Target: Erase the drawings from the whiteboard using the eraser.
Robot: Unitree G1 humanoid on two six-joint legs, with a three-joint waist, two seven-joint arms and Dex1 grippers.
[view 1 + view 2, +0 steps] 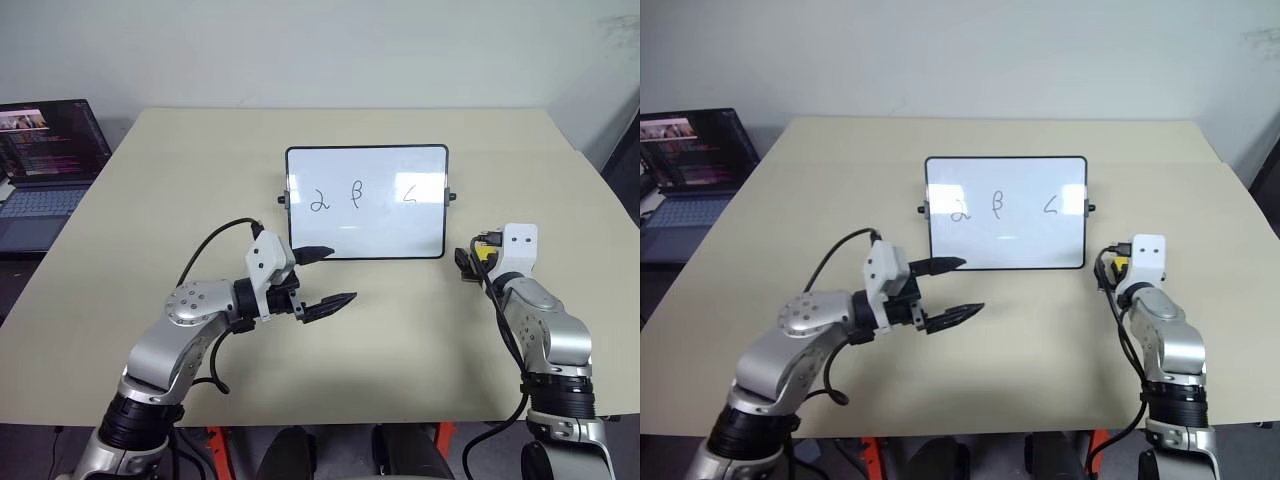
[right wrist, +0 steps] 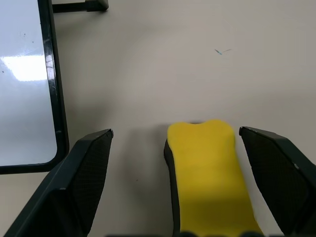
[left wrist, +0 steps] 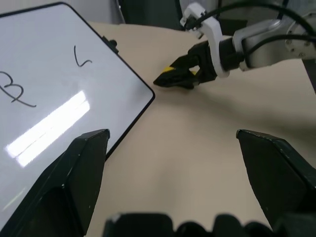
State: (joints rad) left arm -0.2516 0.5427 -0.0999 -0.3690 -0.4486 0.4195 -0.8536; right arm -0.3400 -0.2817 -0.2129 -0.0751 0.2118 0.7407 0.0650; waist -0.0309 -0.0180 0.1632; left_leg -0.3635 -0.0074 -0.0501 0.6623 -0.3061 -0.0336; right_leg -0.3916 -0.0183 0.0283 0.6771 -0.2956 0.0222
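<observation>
The eraser, low and right of centre on the table, lies between the open right gripper's fingers; likely light and spongy, best pinched across its long sides.

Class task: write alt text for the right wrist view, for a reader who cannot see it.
A yellow eraser lies on the beige table between the open black fingers of the right hand. Beside it is the whiteboard corner with its black frame.
</observation>
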